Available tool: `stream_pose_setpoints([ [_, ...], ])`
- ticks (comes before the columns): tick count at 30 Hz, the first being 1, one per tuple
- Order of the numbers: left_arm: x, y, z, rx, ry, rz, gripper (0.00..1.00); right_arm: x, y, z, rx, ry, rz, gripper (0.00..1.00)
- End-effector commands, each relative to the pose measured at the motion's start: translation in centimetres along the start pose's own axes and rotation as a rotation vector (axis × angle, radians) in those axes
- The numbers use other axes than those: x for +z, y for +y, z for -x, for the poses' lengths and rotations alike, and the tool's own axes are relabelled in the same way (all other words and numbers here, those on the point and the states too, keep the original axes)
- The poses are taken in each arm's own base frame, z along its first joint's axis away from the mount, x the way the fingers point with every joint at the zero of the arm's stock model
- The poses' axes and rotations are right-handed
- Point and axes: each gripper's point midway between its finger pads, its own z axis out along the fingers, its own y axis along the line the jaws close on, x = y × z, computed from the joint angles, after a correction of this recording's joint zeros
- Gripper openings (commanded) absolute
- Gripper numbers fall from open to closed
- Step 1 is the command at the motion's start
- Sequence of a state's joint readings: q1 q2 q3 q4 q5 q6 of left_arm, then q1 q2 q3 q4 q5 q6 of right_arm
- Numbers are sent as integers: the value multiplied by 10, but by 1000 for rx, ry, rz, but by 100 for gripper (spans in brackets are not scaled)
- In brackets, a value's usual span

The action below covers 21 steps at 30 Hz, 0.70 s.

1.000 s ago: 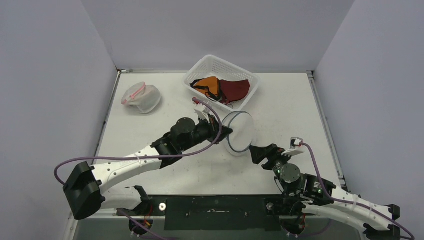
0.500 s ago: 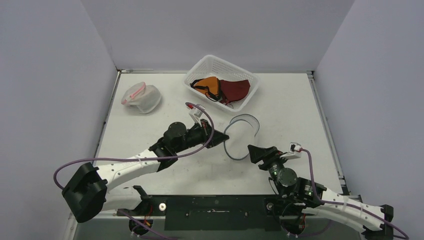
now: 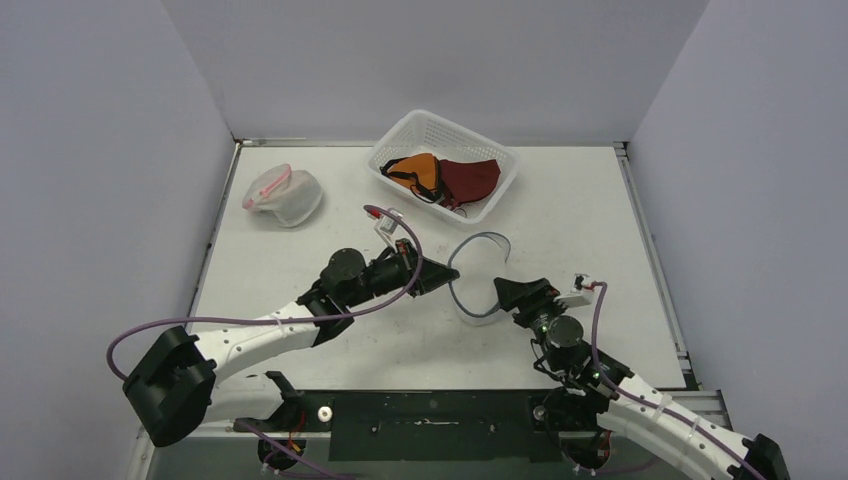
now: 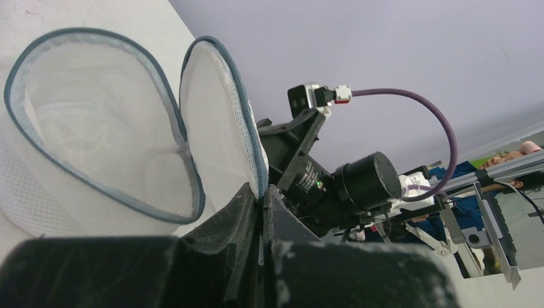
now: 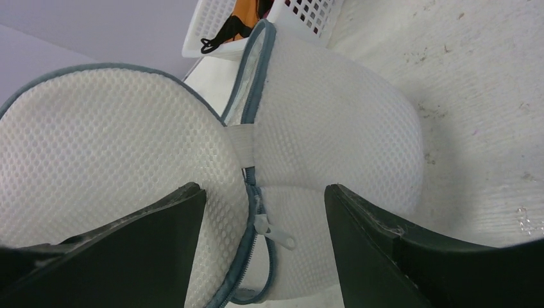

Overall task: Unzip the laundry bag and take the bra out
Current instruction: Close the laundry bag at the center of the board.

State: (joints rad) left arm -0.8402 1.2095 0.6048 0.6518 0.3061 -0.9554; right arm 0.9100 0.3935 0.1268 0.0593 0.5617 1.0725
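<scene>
White mesh trimmed in grey-blue, the laundry bag gapes open at mid-table, just before a basket of orange and maroon garments; a pink-trimmed bag sits far left. The left gripper pinches the bag's rim. Only the right wrist view shows the right gripper spread wide around the zip pull.

The laundry bag, a white mesh clamshell with grey-blue trim, lies unzipped near the bench's middle. Its flap stands upright, its rim pinched between the left fingers. The zipper pull hangs by the hinge. A pink-trimmed bag sits rounded near the far left corner. An orange bra and a maroon bra lie in the basket by the far edge.
</scene>
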Motion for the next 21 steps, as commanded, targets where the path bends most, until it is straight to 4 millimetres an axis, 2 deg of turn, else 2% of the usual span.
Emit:
stream_pose_setpoints([
  [1, -7, -27, 17, 1, -57, -103, 0, 12, 24, -2, 140, 76, 152, 66],
  [5, -9, -18, 17, -5, -62, -77, 0, 14, 28, -3, 191, 101, 201, 53],
  [7, -10, -14, 15, -9, -62, -67, 0, 13, 33, -6, 206, 125, 228, 51],
  [11, -7, -8, 16, -15, -60, -53, 0, 13, 39, -18, 206, 193, 247, 59],
  [14, -3, -8, 19, -14, -64, -51, 0, 11, 26, -24, 196, 209, 202, 62],
  [17, 1, -8, 20, -13, -55, -54, 0, 9, 15, -28, 204, 205, 188, 55],
  [21, 6, -7, 18, -27, -40, -61, 0, 10, 19, -31, 211, 221, 206, 43],
])
